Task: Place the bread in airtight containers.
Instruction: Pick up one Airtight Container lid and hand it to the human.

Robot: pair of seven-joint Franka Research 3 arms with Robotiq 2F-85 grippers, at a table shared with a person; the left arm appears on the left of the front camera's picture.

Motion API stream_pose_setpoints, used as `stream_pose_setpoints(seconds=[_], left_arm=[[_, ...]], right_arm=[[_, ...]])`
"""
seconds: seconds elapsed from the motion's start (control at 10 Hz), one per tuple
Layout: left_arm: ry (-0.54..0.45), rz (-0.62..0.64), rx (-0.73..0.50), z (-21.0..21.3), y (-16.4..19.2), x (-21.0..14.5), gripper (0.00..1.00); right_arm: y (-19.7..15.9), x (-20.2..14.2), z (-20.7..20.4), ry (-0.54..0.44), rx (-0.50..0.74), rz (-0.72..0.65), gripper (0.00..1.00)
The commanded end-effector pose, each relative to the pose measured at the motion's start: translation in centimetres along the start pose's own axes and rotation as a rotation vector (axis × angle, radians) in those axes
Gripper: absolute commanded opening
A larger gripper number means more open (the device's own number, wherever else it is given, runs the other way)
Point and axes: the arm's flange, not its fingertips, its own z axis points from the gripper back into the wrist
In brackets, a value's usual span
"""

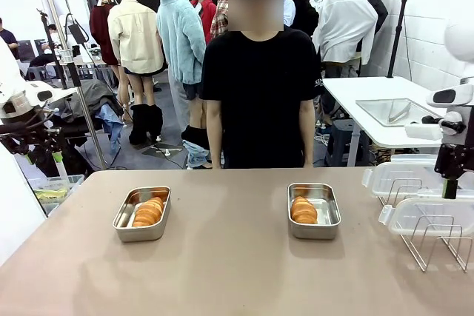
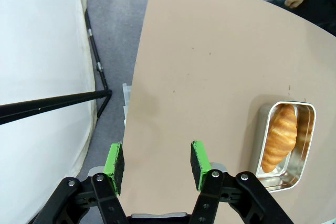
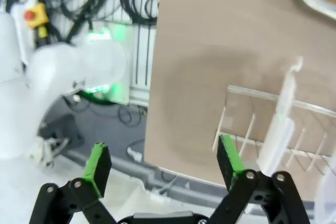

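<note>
- Beige worktop (image 1: 237,279) holds left tin (image 1: 127,221) at 9 o'clock and right tin (image 1: 330,212) at 3 o'clock, bread (image 1: 148,212) inside each
- Left pincer (image 2: 156,162) and right pincer (image 3: 164,163) both spread, empty
- Lidding step, I judge: next, fetch clear lids (image 1: 404,180) from 3 o'clock edge

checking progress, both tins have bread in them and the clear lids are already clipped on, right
Not quite. Both tins hold bread, but they are open: the front view shows the clear lids off, resting on the rack at the table's right.
</note>
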Motion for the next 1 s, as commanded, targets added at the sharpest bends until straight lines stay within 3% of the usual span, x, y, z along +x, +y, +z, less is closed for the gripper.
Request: stream_pose_setpoints(seconds=[0.0,0.4,0.9], left_arm=[[-0.003,0.016,0.020,0.1,-0.1,0.0,0.67],[-0.003,0.016,0.020,0.1,-0.1,0.0,0.67],[-0.003,0.016,0.020,0.1,-0.1,0.0,0.67]], right_arm=[[-0.5,-0.5,1.1,0.072,-0.083,-0.047,1.00],[-1.4,-0.7,1.3,0.025,-0.332,-0.180,1.00],[-4.6,-0.9,-0.4,0.017,-0.387,-0.272,1.00]])
